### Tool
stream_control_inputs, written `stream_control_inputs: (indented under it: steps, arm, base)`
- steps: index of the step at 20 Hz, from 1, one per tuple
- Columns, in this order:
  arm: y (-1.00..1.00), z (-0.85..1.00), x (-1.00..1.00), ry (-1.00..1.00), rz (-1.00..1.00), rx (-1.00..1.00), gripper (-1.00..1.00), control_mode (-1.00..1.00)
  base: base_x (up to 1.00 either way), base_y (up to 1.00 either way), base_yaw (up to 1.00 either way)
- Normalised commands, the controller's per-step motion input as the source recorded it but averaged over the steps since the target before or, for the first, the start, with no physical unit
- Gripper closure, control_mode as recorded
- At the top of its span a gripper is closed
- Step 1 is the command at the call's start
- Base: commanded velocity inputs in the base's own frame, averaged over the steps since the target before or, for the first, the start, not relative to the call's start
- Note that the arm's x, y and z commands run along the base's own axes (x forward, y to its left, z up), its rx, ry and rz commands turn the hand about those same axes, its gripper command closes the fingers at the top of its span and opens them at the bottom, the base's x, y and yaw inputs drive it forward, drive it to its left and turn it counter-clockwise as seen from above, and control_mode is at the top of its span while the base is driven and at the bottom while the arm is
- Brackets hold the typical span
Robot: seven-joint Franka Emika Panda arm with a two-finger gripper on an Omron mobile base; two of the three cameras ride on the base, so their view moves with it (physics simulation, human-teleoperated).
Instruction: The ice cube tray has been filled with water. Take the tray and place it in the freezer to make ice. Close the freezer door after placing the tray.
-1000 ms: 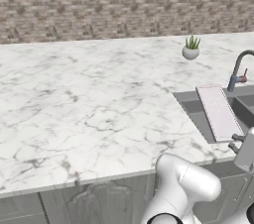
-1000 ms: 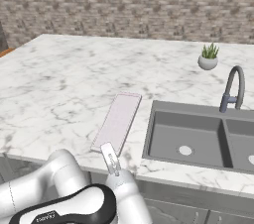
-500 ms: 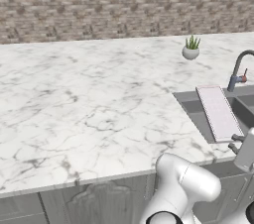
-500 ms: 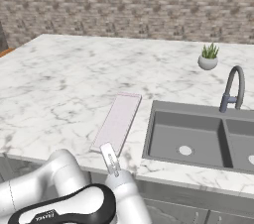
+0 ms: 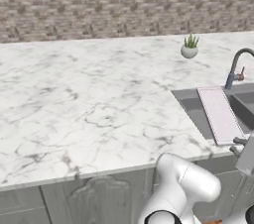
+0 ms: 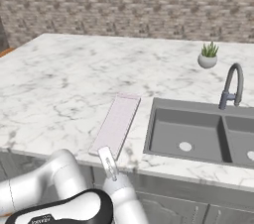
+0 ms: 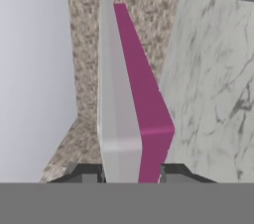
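The ice cube tray (image 6: 118,123) is a thin pale lilac slab lying lengthwise over the marble counter, just left of the sink. My gripper (image 6: 109,164) is shut on its near end, at the counter's front edge. From the left base view the tray (image 5: 220,114) reaches over the sink's left rim, with the gripper (image 5: 237,145) at its near end by the frame's right edge. In the hand view the tray (image 7: 121,104) stands edge-on between the two fingertips of the gripper (image 7: 131,172), showing a magenta face. The freezer and its door are out of view.
A grey double sink (image 6: 198,134) with a curved tap (image 6: 232,86) lies right of the tray. A small potted plant (image 6: 208,55) stands at the back of the marble counter (image 6: 64,84). A brick wall runs behind. Grey cabinet fronts (image 5: 94,198) sit below the counter edge.
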Motion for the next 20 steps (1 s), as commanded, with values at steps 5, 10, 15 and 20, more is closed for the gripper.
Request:
stream_control_inputs:
  steps: [5, 10, 15, 20]
  arm:
    - [0.0, 0.0, 0.0, 0.0, 0.0, 0.0, 1.0, 1.0]
    - [0.0, 0.0, 0.0, 0.0, 0.0, 0.0, 1.0, 1.0]
    - [0.0, 0.0, 0.0, 0.0, 0.0, 0.0, 1.0, 1.0]
    - [0.0, 0.0, 0.0, 0.0, 0.0, 0.0, 1.0, 1.0]
  base:
    - [-0.43, 0.21, 0.0]
    - [-0.27, 0.24, -0.09]
    - [-0.19, 0.23, -0.29]
    - [-0.19, 0.28, -0.5]
